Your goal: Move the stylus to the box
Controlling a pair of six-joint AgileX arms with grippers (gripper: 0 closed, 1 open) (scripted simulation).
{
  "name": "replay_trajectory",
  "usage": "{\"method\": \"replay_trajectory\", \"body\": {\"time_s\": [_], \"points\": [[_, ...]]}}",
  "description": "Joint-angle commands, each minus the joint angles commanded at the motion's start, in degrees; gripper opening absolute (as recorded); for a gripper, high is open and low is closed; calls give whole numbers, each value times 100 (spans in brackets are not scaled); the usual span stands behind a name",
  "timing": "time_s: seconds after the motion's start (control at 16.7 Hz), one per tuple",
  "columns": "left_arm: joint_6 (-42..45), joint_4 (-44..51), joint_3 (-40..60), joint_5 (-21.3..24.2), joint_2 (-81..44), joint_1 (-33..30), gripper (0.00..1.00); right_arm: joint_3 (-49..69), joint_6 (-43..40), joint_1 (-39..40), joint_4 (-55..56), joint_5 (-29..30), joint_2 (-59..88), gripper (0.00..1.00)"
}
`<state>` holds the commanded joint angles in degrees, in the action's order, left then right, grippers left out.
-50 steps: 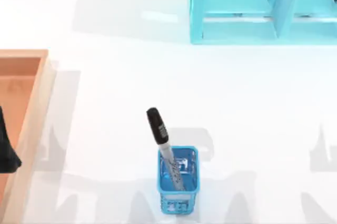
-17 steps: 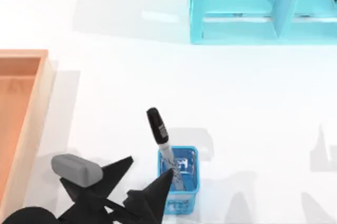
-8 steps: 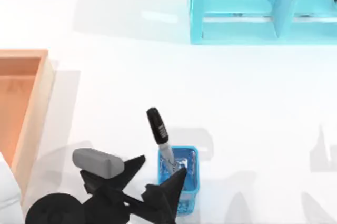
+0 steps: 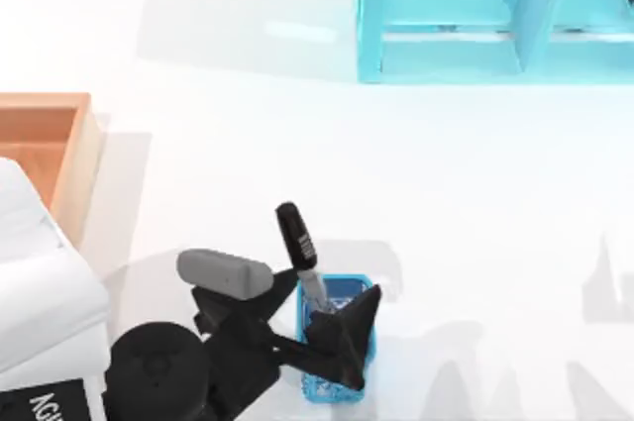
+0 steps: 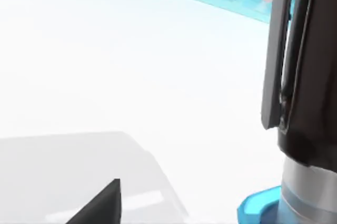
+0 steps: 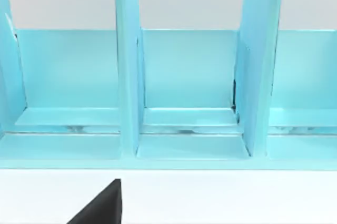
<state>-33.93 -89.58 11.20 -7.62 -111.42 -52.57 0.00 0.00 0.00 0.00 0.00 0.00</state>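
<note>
**Left tool closing in on the stylus, no grasp yet**

Near edge of counter (image 4: 475, 193): left tool (image 4: 322, 327) sits at the blue cup (image 4: 342, 381), fingers spread, one fingertip (image 4: 362, 307) over the cup's right side, the other by the cup's left wall. Half a second ago it was lower and further left; three seconds ago the arm was barely in the top view, off by the box. So the approach is nearly done.

Stylus (image 4: 297, 243) hasn't moved across any of those frames: standing in the cup, tilted, black cap up and leaning toward the top view's upper left, silver shaft down in the mesh. In the left wrist view the stylus (image 5: 300, 76) looms close and one dark fingertip (image 5: 100, 205) is off to its side, apart from it. Fingers released, nothing held.

My read: next is centring the shaft between the fingers, clenching, then lifting clear of the cup. Risk: snagging the cup wall and dragging the cup along.

Further out, far left: box (image 4: 74, 144), partly covered by the arm's white body. Well apart from the stylus.

Far back: cyan shelf (image 4: 495, 15). Right arm parked, its camera facing that shelf (image 6: 184, 103); can't tell its tool state.
</note>
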Motion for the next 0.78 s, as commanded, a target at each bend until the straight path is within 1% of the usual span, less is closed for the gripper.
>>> {"method": "replay_trajectory", "body": {"time_s": [0.48,0.78], "points": [[12,42,197,70,-155,69,100,0,0,0,0,0,0,100],[12,42,197,70,-155,69,62,0,0,0,0,0,0,100]]}}
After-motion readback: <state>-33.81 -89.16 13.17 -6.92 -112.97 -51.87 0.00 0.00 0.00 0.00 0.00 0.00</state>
